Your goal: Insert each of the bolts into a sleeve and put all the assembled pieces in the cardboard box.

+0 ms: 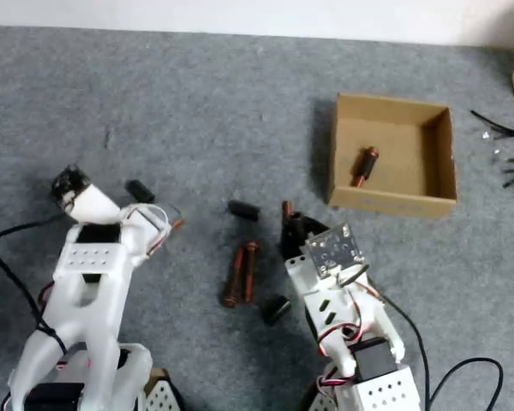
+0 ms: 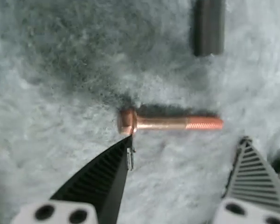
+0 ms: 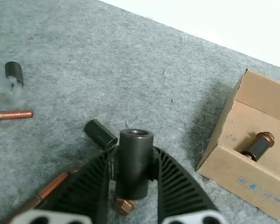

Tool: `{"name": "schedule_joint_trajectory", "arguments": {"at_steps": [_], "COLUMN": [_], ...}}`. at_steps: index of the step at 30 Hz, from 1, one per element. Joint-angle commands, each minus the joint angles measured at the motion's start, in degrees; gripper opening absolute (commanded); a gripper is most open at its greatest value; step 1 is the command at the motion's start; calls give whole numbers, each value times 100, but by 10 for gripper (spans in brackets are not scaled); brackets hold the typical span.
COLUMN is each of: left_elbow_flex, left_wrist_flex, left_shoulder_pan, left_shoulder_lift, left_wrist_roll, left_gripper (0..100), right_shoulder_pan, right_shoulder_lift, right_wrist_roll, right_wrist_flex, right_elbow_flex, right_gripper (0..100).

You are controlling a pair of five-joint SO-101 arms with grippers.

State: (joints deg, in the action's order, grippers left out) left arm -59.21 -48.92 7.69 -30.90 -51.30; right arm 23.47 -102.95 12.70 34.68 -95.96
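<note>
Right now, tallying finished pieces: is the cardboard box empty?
No, one bolt in its sleeve lies inside the cardboard box.

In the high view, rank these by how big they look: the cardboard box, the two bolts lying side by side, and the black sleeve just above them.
1. Cardboard box, largest.
2. The two bolts, which look alike.
3. Black sleeve, smallest.

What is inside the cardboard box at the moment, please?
One bolt in a black sleeve lies in the box; its near wall covers a strip of floor.
</note>
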Motion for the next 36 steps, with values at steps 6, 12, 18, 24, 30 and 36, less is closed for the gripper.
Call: {"name": "schedule_joint_trajectory", "arguments": {"at_steps": [6, 12, 18, 24, 30, 36], "left_elbow_flex": [-321, -268, -31, 602, 778, 787], "left_wrist_flex": [853, 862, 958, 853, 668, 659], "left_shoulder_pan": [-22, -110, -92, -110, -40, 268], "left_shoulder_lift": [-189, 22, 1182, 2202, 2343, 2343], "left_wrist_roll": [-914, -993, -1002, -1196, -1204, -1486], "left_gripper": [316, 316, 316, 316, 316, 312], "right_shoulder_pan": [-75, -75, -75, -75, -75, -75], "right_shoulder_lift": [-40, -40, -40, -40, -40, -40], "right_wrist_roll": [62, 62, 62, 62, 62, 62], "right_wrist_flex": [-101, -101, -101, -101, -101, -101], "right_elbow_flex": [-796, -796, -796, -796, -796, -796], "right_gripper": [10, 10, 10, 10, 10, 10]}}
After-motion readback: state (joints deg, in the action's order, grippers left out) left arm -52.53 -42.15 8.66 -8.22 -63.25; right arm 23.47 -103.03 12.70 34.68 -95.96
